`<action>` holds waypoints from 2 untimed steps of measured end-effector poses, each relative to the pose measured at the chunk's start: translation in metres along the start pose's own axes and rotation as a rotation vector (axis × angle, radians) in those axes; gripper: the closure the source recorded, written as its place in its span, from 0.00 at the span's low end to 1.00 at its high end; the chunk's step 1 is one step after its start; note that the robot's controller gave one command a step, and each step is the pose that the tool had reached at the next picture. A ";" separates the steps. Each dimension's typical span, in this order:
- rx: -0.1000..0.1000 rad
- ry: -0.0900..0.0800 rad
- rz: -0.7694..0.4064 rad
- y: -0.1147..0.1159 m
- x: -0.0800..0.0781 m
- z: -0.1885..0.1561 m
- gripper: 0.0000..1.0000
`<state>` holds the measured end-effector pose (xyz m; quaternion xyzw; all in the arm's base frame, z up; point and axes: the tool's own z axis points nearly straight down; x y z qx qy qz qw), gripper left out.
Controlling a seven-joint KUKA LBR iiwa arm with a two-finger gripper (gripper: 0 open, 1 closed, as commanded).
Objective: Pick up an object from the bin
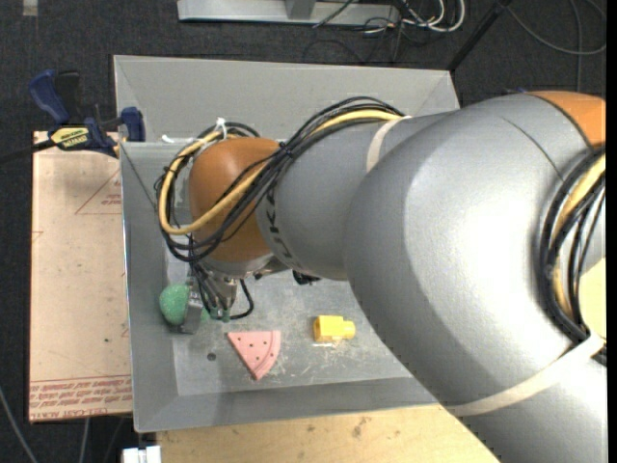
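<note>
dark speckled carpet floor (pixel 77 27); a pale metal stand foot (pixel 280 6) and loose cables (pixel 434 3) lie on it.

The arm (pixel 405 220) hides much of the bin (pixel 145 355)

The bin (pixel 149 374) is matt, scuffed grey metal; on its floor, green lump (pixel 174 304) and pink wedge (pixel 255 351) look matt, yellow block (pixel 333 330) smooth plastic.
</note>
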<state>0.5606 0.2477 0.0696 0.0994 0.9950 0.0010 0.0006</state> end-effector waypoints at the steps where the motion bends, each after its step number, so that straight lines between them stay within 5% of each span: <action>1: 0.000 0.000 0.000 0.000 0.000 0.000 1.00; 2: -0.003 -0.007 0.000 -0.014 -0.042 -0.173 1.00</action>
